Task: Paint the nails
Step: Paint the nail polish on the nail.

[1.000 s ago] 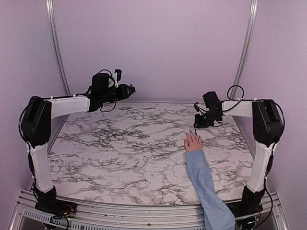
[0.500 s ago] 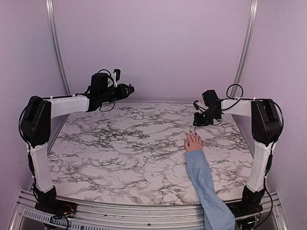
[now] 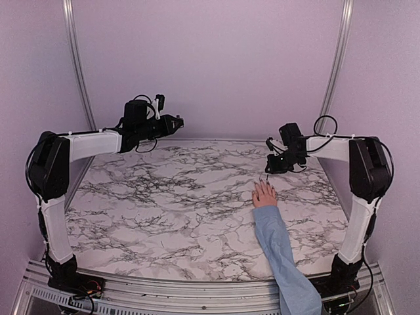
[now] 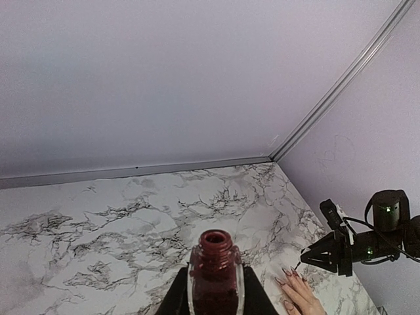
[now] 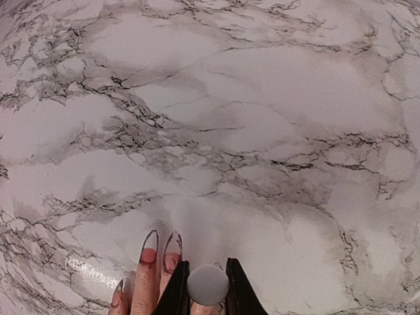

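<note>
- Your right gripper point(image 4: 314, 257), clamped tight on the brush cap point(image 5: 207, 284), has barely moved above the fingertips. I'd judge painting is under way.
- Your left gripper point(image 4: 215, 300) hasn't moved, closed around one open red polish bottle point(image 4: 215, 272).
- One hand point(image 3: 264, 195) lies flat on the marble table point(image 3: 164, 197), right of centre; several nails point(image 5: 172, 244) show.
</note>
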You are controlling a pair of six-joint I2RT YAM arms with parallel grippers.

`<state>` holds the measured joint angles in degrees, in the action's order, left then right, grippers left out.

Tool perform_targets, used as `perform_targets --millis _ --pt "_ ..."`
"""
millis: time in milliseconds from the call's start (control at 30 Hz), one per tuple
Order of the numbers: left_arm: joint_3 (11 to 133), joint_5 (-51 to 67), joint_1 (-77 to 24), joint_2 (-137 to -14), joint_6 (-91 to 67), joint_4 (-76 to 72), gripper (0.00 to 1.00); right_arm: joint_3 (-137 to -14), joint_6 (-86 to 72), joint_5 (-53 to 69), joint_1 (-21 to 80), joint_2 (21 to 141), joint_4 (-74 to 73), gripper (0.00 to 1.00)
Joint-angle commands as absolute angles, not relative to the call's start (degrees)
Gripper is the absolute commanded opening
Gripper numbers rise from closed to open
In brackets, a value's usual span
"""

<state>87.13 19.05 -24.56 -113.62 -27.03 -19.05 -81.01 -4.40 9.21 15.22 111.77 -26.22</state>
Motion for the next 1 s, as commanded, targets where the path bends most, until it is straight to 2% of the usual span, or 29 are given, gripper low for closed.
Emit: perform_targets --millis 0,967 --pt "86.85 19.74 -24.19 -113.65 -26.7 -21.53 0.0 -77.71 -4.52 13.31 14.31 107.67 -23.32 0.0" --pt "87.28 19.55 -24.18 -113.94 -26.72 -21.8 0.0 -77.07 -5.79 12.72 12.3 110.15 -21.78 0.0"
